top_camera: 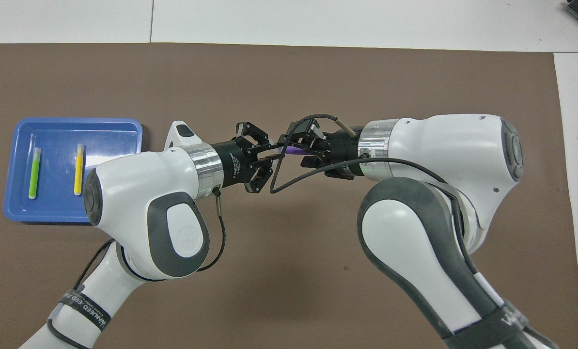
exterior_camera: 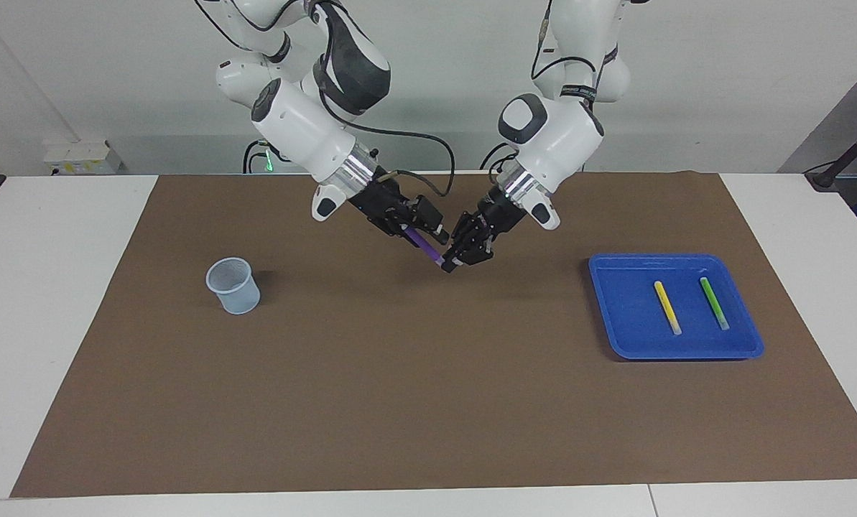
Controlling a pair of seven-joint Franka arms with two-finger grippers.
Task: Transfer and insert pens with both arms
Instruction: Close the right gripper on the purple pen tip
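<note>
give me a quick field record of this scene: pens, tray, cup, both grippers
purple pen: in the air over the brown mat, between the two grippers
left gripper: shut on the purple pen's lower end
right gripper: around the pen's upper end, grip unclear
yellow pen: lying in the blue tray
green pen: lying in the tray beside the yellow one
mesh cup: upright, toward the right arm's end, holds no pens

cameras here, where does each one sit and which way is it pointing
Facing view: high across the table, looking at the robots; both arms enter from the top edge, the left tool and right tool meeting on the purple pen.
Overhead view: high above the robots' end, looking steeply down and forward; both arms enter from the bottom edge.
Shared: purple pen, blue tray with the yellow pen and green pen, brown mat. The mesh cup shows only facing.
</note>
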